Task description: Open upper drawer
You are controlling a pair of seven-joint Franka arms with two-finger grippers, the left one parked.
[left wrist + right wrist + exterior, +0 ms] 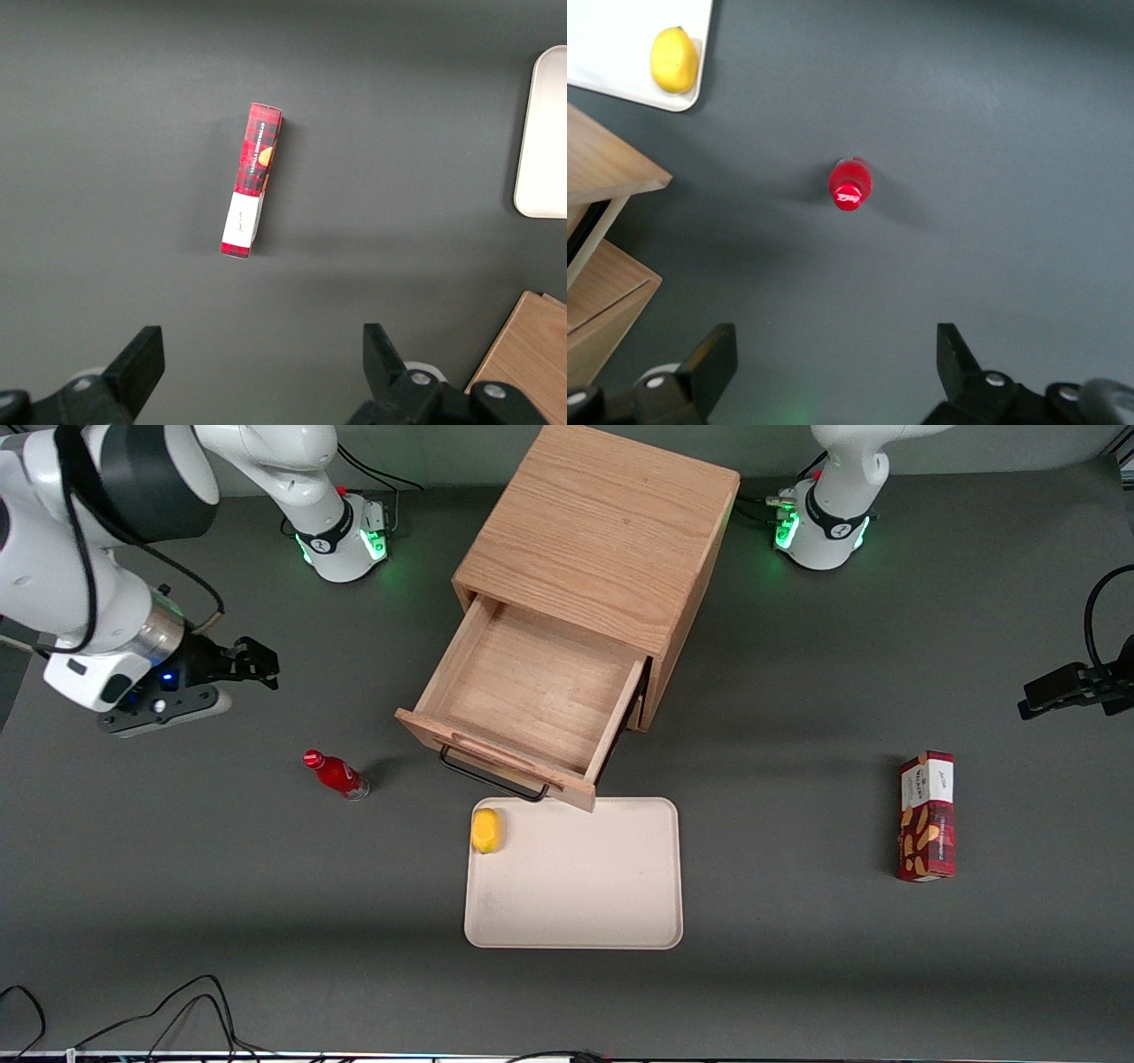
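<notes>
The gripper (252, 662) hangs over bare bench (177, 886), fingers (713, 359) spread wide and holding nothing, toward the working arm's end, well apart from the cabinet (602, 540). Open bench lies between them. Under it stands only a red bottle (335, 773). The upper drawer (532, 691) juts out, its handle (492, 775) overhanging the tray (585, 903), where a lemon (485, 830) sits just beside it. A red box (927, 815) stands near the parked arm's end.

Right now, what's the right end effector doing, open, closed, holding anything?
Right end effector: open, holding nothing, above the table over the red bottle, apart from the pulled-out upper drawer.
</notes>
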